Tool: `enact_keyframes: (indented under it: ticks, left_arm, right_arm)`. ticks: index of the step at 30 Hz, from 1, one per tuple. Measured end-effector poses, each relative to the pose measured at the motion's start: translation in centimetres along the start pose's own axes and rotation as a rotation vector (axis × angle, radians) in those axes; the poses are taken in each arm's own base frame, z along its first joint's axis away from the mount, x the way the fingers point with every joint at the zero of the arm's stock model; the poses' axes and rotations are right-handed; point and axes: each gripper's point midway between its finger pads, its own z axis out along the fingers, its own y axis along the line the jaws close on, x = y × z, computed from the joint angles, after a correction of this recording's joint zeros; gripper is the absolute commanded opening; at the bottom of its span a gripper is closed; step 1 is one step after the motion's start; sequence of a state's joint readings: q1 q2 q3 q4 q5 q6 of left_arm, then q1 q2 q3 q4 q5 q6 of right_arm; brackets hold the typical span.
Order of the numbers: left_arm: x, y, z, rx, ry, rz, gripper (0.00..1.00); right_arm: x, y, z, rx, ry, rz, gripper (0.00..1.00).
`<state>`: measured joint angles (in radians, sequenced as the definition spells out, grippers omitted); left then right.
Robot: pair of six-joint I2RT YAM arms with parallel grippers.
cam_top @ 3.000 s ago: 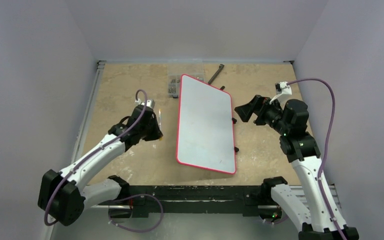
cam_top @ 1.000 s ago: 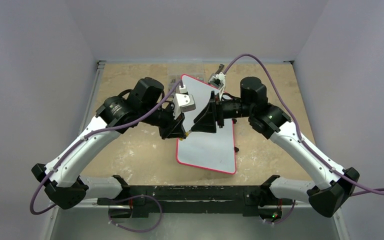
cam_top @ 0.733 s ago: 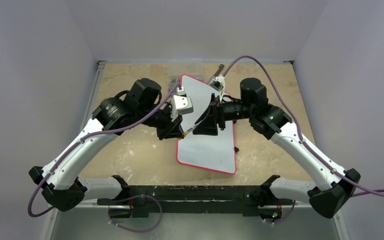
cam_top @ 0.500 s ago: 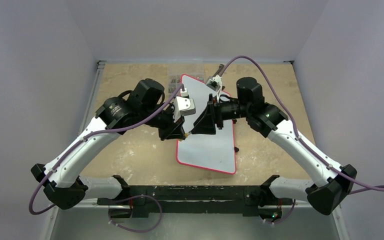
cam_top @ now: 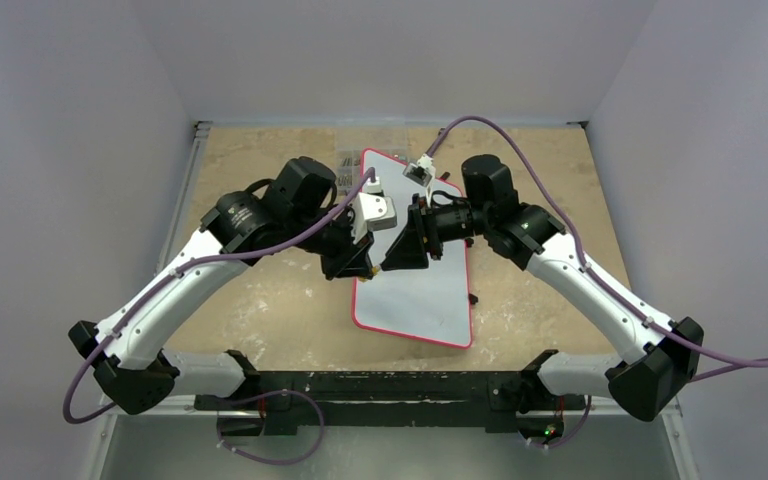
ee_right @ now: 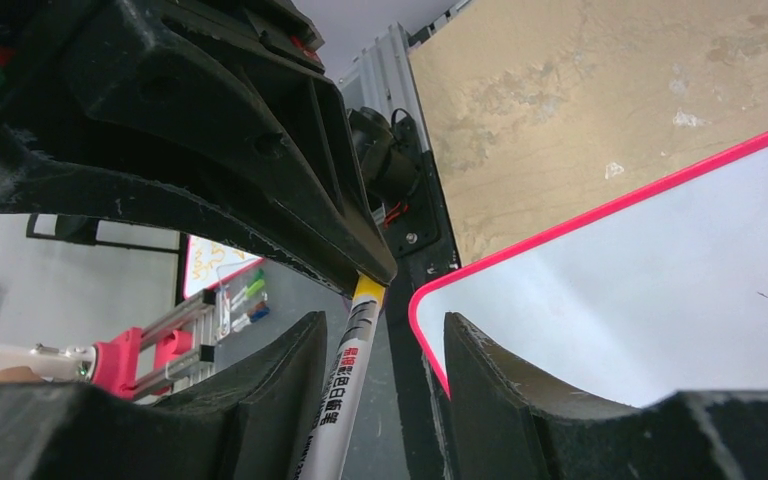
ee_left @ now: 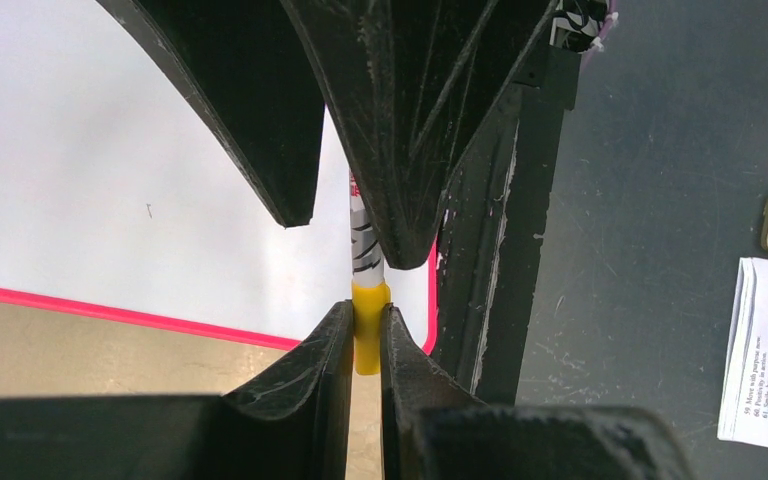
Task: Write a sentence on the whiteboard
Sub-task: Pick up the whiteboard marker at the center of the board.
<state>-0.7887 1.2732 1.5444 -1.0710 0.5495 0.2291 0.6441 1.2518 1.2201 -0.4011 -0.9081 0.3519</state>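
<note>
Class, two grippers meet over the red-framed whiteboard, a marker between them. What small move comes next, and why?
Probably the right gripper should close on the slim white marker pen. The left gripper clamps its yellow end, the right fingers straddle it with gaps, and the pale red-framed whiteboard looks blank.

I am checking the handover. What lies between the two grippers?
A marker bridges them. The left gripper pinches its yellow end, and the white barrel passes between the open fingers of the right gripper. Both wrist views show it.

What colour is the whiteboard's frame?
The whiteboard frame is bright pink-red, clearest in the left wrist view.
</note>
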Motion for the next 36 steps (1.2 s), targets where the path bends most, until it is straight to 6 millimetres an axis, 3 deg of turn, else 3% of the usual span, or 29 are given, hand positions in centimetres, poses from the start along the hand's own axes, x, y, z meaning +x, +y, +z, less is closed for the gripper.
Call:
enact_keyframes:
  ticks: [12, 13, 18, 25, 29, 36]
  left_arm:
    - [0.17, 0.37, 0.62, -0.01, 0.019, 0.003, 0.0]
    - [0.18, 0.38, 0.62, -0.01, 0.019, 0.003, 0.0]
    - [0.22, 0.49, 0.6, -0.018, 0.022, 0.004, 0.0]
    - [0.74, 0.66, 0.45, -0.037, 0.031, 0.002, 0.0]
    - [0.9, 0.68, 0.31, -0.044, 0.033, 0.002, 0.0]
    - [0.84, 0.63, 0.09, -0.05, 0.028, 0.006, 0.0]
  right_arm:
    - [0.05, 0.23, 0.03, -0.013, 0.003, -0.008, 0.08]
    - [0.05, 0.23, 0.03, -0.013, 0.003, -0.008, 0.12]
    - [0.18, 0.19, 0.01, -0.01, 0.007, -0.003, 0.53]
    - [0.09, 0.21, -0.22, 0.008, 0.012, 0.0, 0.74]
    - [-0.32, 0.63, -0.47, 0.009, 0.005, -0.012, 0.73]
    - [-0.38, 0.7, -0.51, 0.009, 0.005, -0.015, 0.49]
